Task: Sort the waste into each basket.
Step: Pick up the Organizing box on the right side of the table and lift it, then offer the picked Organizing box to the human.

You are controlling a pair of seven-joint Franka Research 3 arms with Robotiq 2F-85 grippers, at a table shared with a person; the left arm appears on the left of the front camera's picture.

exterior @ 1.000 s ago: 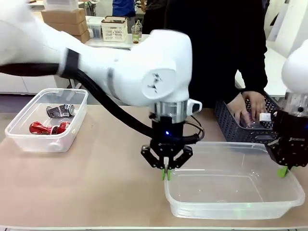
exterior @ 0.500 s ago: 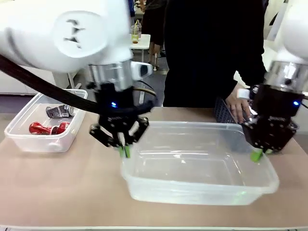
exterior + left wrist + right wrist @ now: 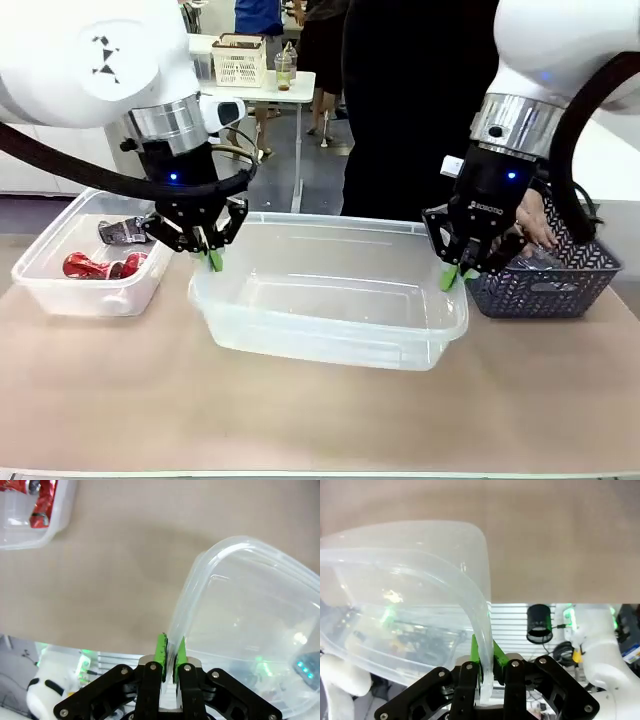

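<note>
Left gripper [image 3: 212, 262] is clamped nearly shut on the rim of the empty clear tub [image 3: 330, 300] at the tub's 10 o'clock corner, green pads pinching the thin wall from both sides. Right gripper [image 3: 455, 275] does the same at the tub's 3 o'clock edge, jaws closed tight on the rolled rim. Two-arm hold probably because the tub is wide and floppy and one pinch would twist it. The tub hangs mid-table [image 3: 300, 420]; its base is lifted well clear of the table. At 9 o'clock of it, just beside, is the second clear tub [image 3: 40, 290] with red cans [image 3: 85, 266] and a silver can [image 3: 120, 232] inside, so the cans look sorted. At 3 o'clock is the dark basket [image 3: 545, 295] with the person's hand [image 3: 535, 215] reaching in; contents are blurred. The empty tub is likely being set for bottles.
</note>
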